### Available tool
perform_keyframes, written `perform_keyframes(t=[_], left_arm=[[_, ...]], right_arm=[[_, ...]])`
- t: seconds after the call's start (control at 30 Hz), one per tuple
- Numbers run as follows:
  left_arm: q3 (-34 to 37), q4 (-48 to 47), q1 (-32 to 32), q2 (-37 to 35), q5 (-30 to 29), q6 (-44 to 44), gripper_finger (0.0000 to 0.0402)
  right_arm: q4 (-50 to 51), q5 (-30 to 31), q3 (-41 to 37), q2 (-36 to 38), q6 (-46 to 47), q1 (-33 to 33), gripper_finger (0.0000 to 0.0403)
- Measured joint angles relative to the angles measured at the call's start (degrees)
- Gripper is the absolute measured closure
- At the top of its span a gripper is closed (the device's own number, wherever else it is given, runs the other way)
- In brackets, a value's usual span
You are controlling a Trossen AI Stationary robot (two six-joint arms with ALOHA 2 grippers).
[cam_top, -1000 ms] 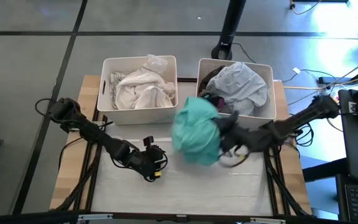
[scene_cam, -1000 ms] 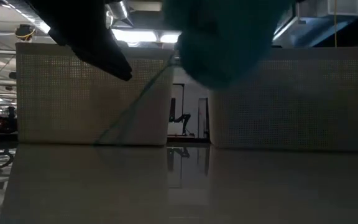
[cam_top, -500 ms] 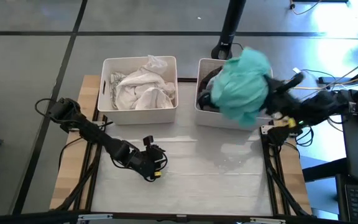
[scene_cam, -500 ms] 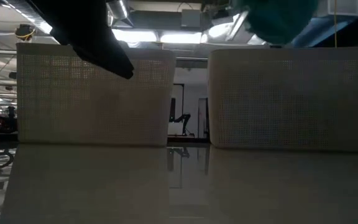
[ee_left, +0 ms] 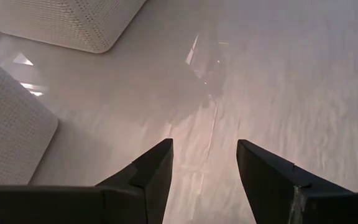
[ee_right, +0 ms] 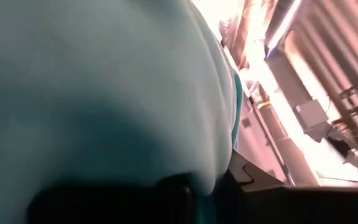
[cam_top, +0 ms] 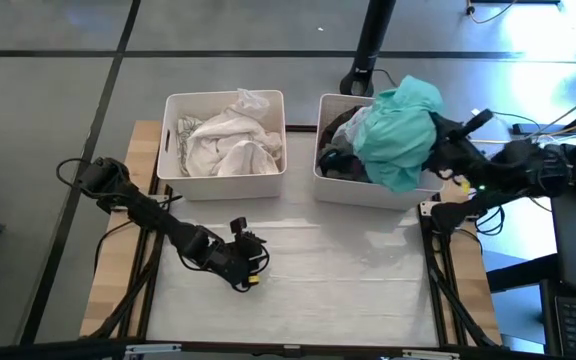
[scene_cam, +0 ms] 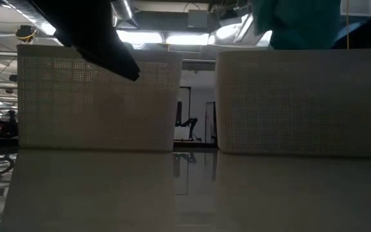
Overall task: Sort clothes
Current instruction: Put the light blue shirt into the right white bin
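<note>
A teal-green garment (cam_top: 396, 132) hangs bunched over the right white bin (cam_top: 328, 185), with my right gripper (cam_top: 436, 152) shut on it from the table's right side. In the low view the teal-green garment (scene_cam: 301, 22) shows above the right bin's rim (scene_cam: 301, 55). Dark and pale grey clothes (cam_top: 343, 150) lie in that bin. White clothes (cam_top: 223, 140) fill the left bin (cam_top: 168, 150). My left gripper (cam_top: 251, 262) hovers open over the bare table, left of the middle, with nothing between its fingers (ee_left: 157, 165). My right gripper holds the teal-green garment in a bunch of fabric (ee_right: 166, 162) that covers the fingers, so which part it has cannot be told. The fingers come about level from the table's right side. The garment hangs slack below them over the right bin; whether it touches the clothes inside, I cannot tell.
The two bins stand side by side at the table's far edge, with a narrow gap (scene_cam: 195, 122) between them. A white table top (cam_top: 348, 290) spreads out in front of them. A dark stand's foot (cam_top: 363, 80) sits on the floor beyond the bins.
My right gripper has carried the teal-green garment from above the table's middle up and toward the far right, over the right bin, and has turned its wrist on the way. It stays shut. The garment stays bunched and now hangs over the bin.
</note>
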State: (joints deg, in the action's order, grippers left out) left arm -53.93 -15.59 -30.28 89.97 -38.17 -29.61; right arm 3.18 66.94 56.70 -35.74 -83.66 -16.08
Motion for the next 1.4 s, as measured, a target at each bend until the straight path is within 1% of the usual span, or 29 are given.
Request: perform_keyframes(t=[0.2,0.3,0.43,0.57,0.83,1.0,1.13,1.27,1.4], left_arm=[[0.0,0.13,0.0,0.0,-1.39,0.13,0.0233],[0.0,0.2,0.0,0.0,-2.57,1.2,0.0233],[0.0,0.2,0.46,0.0,-3.17,1.26,0.0233],[0.0,0.18,1.29,0.0,-3.19,1.57,0.0233],[0.0,0.15,2.27,0.0,-3.19,1.7,0.0233],[0.0,0.05,2.27,0.0,-3.19,1.55,0.0233],[0.0,-0.02,2.27,0.0,-3.19,1.53,0.0233],[0.0,-0.02,2.27,0.0,-3.19,1.53,0.0233],[0.0,-0.04,2.27,0.0,-3.19,1.34,0.0233]], right_arm=[[14.67,-0.52,-0.83,-0.35,13.39,9.26,0.038],[19.1,-2.85,-2.37,-0.41,18.34,14.18,0.0381],[21.12,-8.45,-5.75,-0.69,22.73,21.29,0.038],[21.0,-14.01,-9.5,-2.61,25.09,28.04,0.0379],[21.09,-25.81,-14.99,-10.41,30.04,39.45,0.0378],[20.69,-32.94,-17.93,-18.15,33.18,43.67,0.0378],[20.28,-37.52,-18.87,-24.3,35.16,45.34,0.0378],[19.55,-38.36,-18.88,-29.28,35.71,45.4,0.0377],[19.04,-38.49,-18.83,-32.0,36.09,45.4,0.0377]])
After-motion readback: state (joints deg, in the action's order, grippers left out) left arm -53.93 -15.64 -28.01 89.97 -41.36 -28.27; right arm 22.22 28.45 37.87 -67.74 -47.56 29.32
